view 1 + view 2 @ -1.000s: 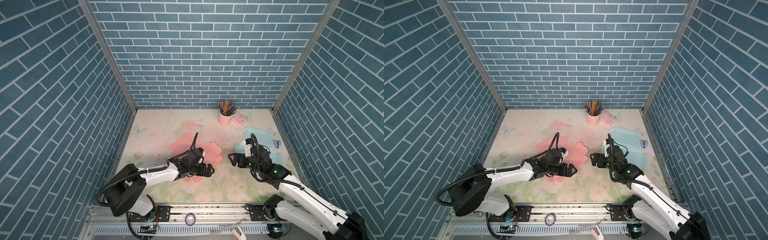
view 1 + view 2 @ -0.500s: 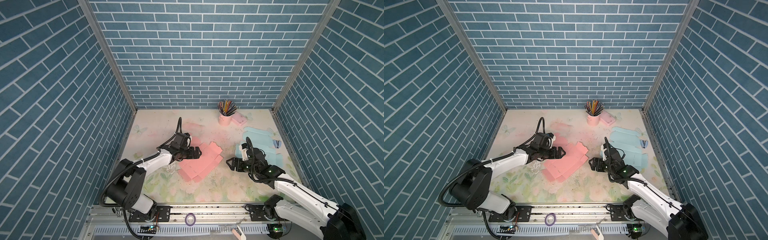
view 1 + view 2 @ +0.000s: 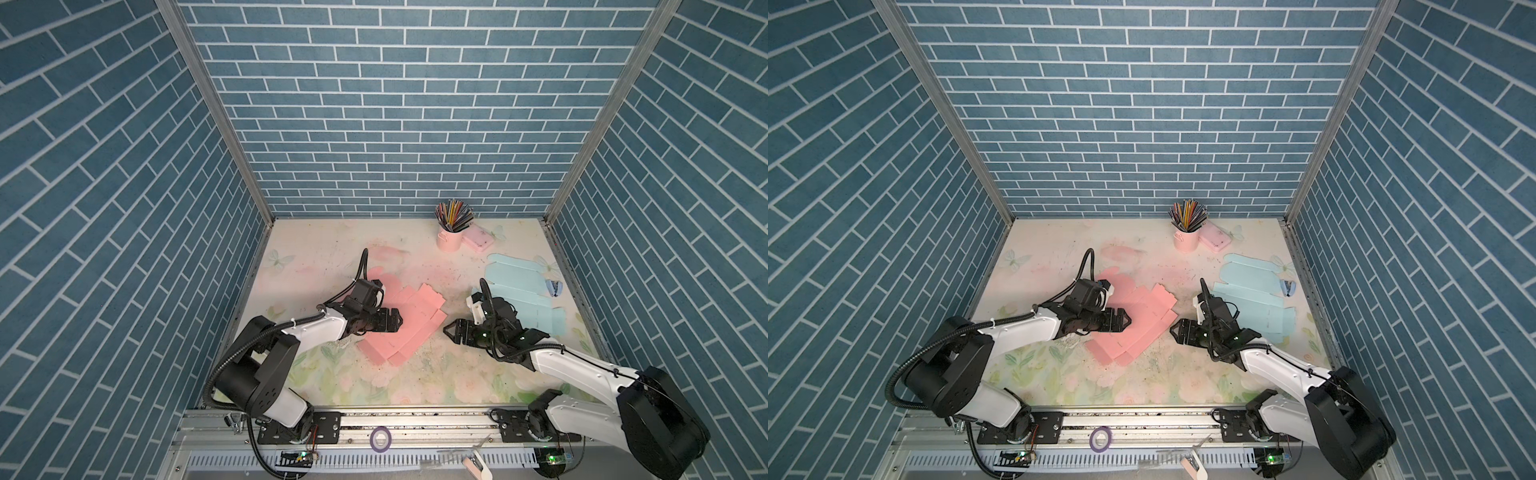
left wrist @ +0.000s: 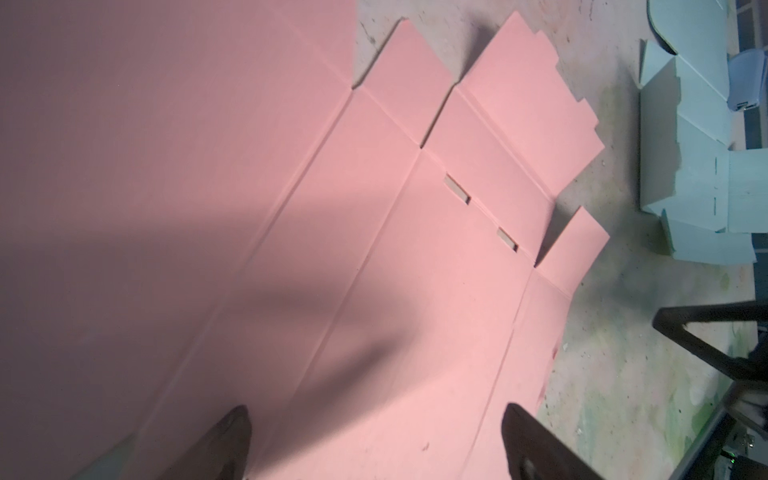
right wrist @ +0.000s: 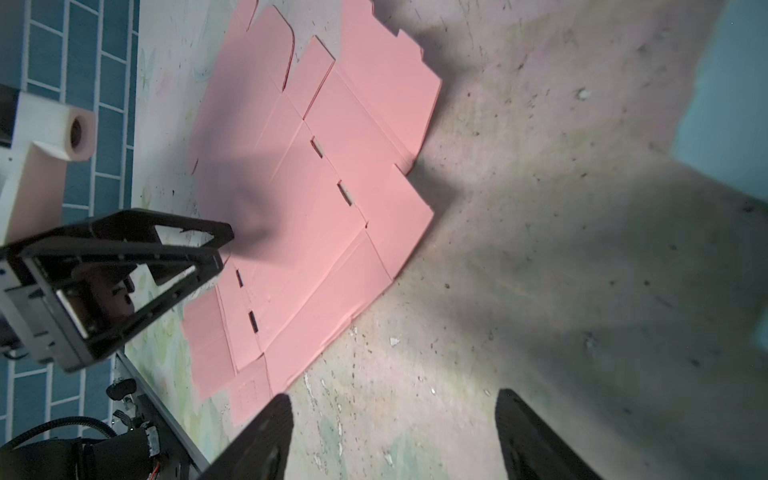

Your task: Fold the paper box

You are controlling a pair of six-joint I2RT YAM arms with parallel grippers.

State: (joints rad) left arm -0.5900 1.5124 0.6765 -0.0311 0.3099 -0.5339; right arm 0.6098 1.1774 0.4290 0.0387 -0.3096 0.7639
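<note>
- On the flowered bench [image 3: 307, 257], near its middle, the pink paper box [image 3: 409, 328] lies flat and unfolded, flaps spread out and small slots showing along one crease
- The left gripper [image 3: 398, 322] is over the left part of the sheet, jaws spread wide with nothing between them; in the left wrist view both fingers [image 4: 235, 432] sit above the pink card, and I cannot tell whether they touch it
- The right gripper [image 3: 448, 332] is just off the sheet's right edge, over bare bench, pointing toward it, jaws wide and empty
- Behind the right arm a pale blue flat box [image 3: 515, 286] lies near the right wall
- At the back stands a pink cup of pencils [image 3: 450, 239], with a small pink case [image 3: 480, 241] just beside it
</note>
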